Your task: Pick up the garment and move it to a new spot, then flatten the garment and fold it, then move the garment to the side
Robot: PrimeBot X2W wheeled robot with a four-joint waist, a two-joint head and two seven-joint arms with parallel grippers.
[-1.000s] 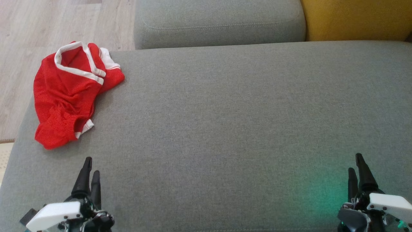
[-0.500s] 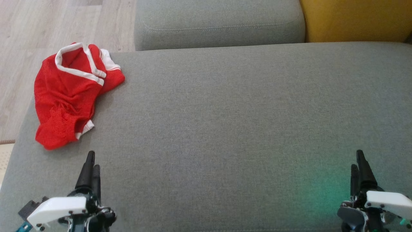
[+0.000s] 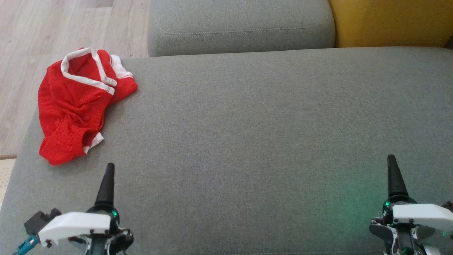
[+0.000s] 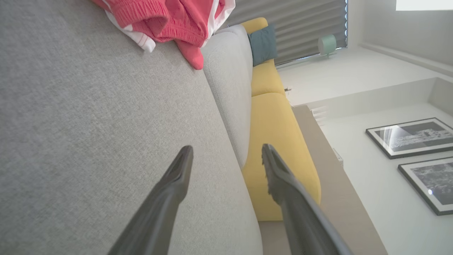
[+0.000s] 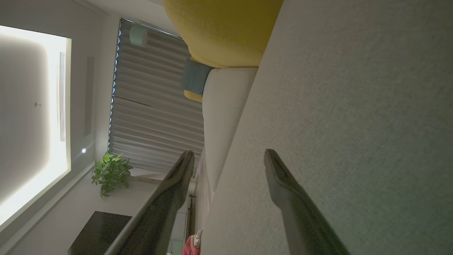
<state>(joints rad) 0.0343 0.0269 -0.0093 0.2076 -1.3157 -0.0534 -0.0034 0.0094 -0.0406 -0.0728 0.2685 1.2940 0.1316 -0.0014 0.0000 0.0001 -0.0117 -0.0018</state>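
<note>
A crumpled red garment with white trim (image 3: 76, 104) lies at the far left corner of the grey sofa seat (image 3: 247, 124), partly hanging over its left edge. In the left wrist view the garment (image 4: 170, 17) sits at the top, well beyond the fingertips. My left gripper (image 3: 109, 168) hovers over the seat just below and to the right of the garment, open and empty (image 4: 226, 154). My right gripper (image 3: 391, 159) is at the lower right, far from the garment, also open and empty (image 5: 229, 157). A small red patch of the garment (image 5: 191, 246) shows at the right wrist view's bottom.
A grey cushion (image 3: 240, 26) stands behind the seat, with a yellow cushion (image 3: 389, 21) to its right. Wooden floor (image 3: 42, 39) lies past the seat's left edge. A green glow (image 3: 350, 209) tints the fabric near my right gripper.
Both grippers have moved a little forward over the seat and turned, so each now shows as a single dark finger edge-on. The garment has not moved.
</note>
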